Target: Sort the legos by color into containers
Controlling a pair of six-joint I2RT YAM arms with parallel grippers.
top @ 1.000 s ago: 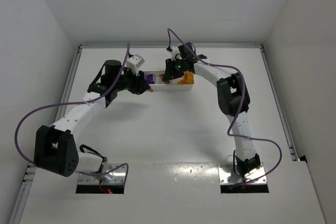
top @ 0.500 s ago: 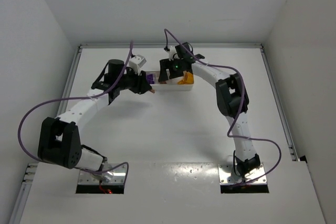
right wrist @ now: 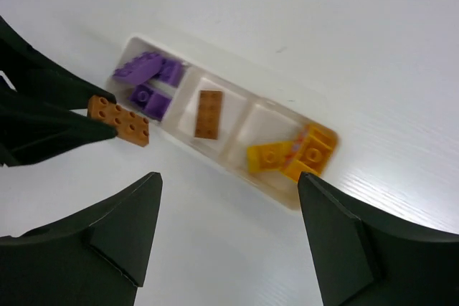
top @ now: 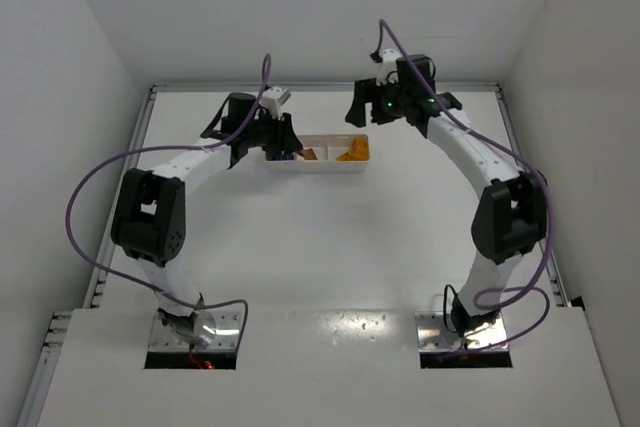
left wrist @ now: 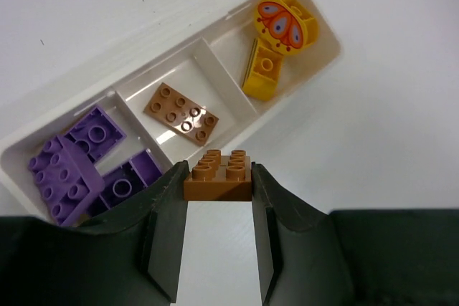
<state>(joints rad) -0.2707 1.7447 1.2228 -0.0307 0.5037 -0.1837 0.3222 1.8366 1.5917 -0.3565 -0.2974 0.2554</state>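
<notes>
The white tray (left wrist: 186, 66) has three compartments. Purple legos (left wrist: 79, 163) lie in the left one, a flat brown lego (left wrist: 180, 114) in the middle one, and orange-yellow legos (left wrist: 276, 41) in the right one. My left gripper (left wrist: 219, 171) is shut on a brown lego (left wrist: 217, 185), held just off the tray's near wall by the purple and middle compartments. The top view shows the left gripper (top: 283, 143) at the tray's (top: 330, 169) left end. My right gripper (right wrist: 229, 180) is open with nothing in it, raised above and behind the tray (right wrist: 237, 123), and it shows at the back in the top view (top: 358, 112).
In the right wrist view the held brown lego (right wrist: 119, 120) sticks out of the left gripper's dark fingers (right wrist: 43, 123) beside the purple legos (right wrist: 150, 80). White walls enclose the table, and its back rail (top: 320, 86) runs close behind the tray.
The right gripper opened and pulled back from the tray toward the far right. The left arm swung farther away and right, bringing the brown lego to the tray's left end.
</notes>
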